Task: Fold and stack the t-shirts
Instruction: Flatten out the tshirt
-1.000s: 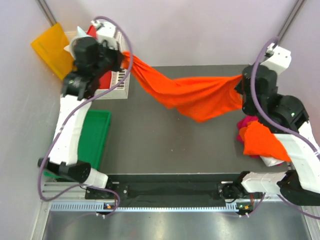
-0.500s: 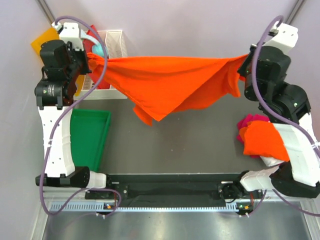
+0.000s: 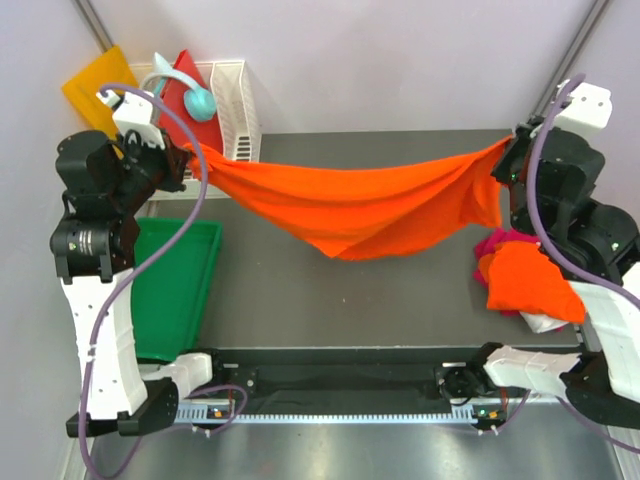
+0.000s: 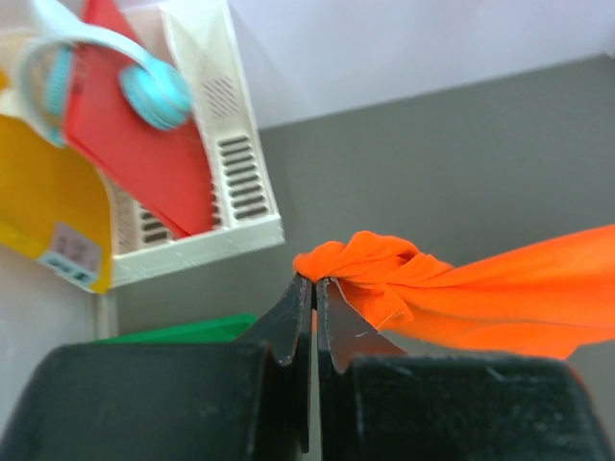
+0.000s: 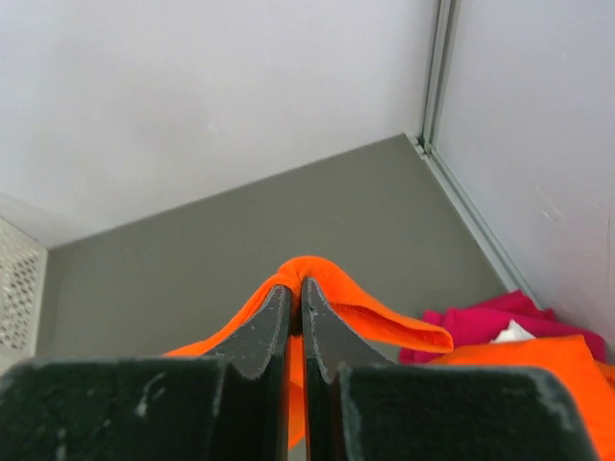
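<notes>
The left pincer [image 3: 192,160] is pressed fully shut on a bunched corner of an orange t-shirt [image 3: 360,205]. In the left wrist view the cloth wads up right at the tips of the left pincer [image 4: 314,281], and the orange t-shirt [image 4: 480,298] trails away to its right. The right pincer [image 3: 508,162] is likewise clamped tight on the opposite corner. Seen from the right wrist, a fold of the orange t-shirt [image 5: 375,322] humps over the tips of the right pincer [image 5: 295,286]. Between the two pincers the shirt hangs as a sagging band above the dark table [image 3: 330,300], lowest about midway.

Just below and to the outer side of the right pincer lies a folded orange t-shirt [image 3: 525,280], resting on a magenta-pink t-shirt [image 3: 492,243]. Both show low on the right in the right wrist view [image 5: 538,375] [image 5: 490,322].

Beyond the left pincer stands a white slotted rack [image 4: 231,163] holding a red board [image 4: 144,154] and a teal-cupped headset [image 4: 154,91]. A yellow-orange sheet [image 4: 38,202] leans beside it. It carries a small white label [image 4: 67,254] whose print is too blurred to read. A green tray [image 3: 190,280] lies under the left arm.
</notes>
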Controlling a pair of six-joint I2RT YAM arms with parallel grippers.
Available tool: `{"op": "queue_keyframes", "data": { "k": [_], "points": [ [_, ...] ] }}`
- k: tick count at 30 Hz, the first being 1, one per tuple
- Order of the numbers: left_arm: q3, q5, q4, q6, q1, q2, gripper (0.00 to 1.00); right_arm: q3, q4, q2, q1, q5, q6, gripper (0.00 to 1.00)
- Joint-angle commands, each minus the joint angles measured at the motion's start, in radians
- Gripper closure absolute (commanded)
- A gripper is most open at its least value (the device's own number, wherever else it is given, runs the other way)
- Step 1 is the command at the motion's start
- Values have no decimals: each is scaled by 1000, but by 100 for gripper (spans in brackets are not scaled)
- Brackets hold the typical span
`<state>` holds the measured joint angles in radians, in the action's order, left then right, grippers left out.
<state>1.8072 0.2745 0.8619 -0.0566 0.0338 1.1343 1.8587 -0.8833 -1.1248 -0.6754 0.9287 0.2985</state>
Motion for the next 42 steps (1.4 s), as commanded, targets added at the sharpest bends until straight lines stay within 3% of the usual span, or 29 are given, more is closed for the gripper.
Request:
{"op": "queue_keyframes", "data": {
  "k": [1,8,12,15,21,23,26,27,31,32,34,36,37,39,42],
  "points": [
    [-83,137,-1,-11,8,18,100,-84,27,5,19,-39,14,100],
    [-131,161,-9,38,5,177,100,-135,89,-73,57,-128,24,100],
    [-111,149,-81,55,-17,266,100,-49,115,-144,92,-145,-9,100],
    [-16,123,-101,82,-29,369,100,69,121,-202,112,-142,-54,100],
    [401,108,-90,139,-90,637,100,420,86,-335,115,-128,-136,100],
    [477,62,-121,117,-116,680,100,439,87,-339,114,-136,-134,100],
    [469,37,-112,104,-123,714,100,380,57,-319,100,-146,-88,100],
    [440,34,-110,101,-121,713,100,282,56,-285,91,-143,-58,100],
    [121,20,-149,66,-121,654,100,-34,139,-155,68,-165,13,100],
    [65,23,-162,40,-123,632,98,-79,144,-139,62,-165,27,100],
    [-73,31,-184,20,-124,613,84,-179,144,-112,48,-165,63,100],
    [-127,58,-170,-6,-126,616,58,-237,142,-98,34,-166,85,100],
    [-162,72,-167,-9,-126,625,40,-248,144,-98,33,-166,90,100],
    [-199,103,-161,-8,-126,627,31,-262,141,-102,22,-165,93,100],
    [-250,127,-184,3,-129,607,29,-256,139,-119,17,-162,87,100]
  ]
}}
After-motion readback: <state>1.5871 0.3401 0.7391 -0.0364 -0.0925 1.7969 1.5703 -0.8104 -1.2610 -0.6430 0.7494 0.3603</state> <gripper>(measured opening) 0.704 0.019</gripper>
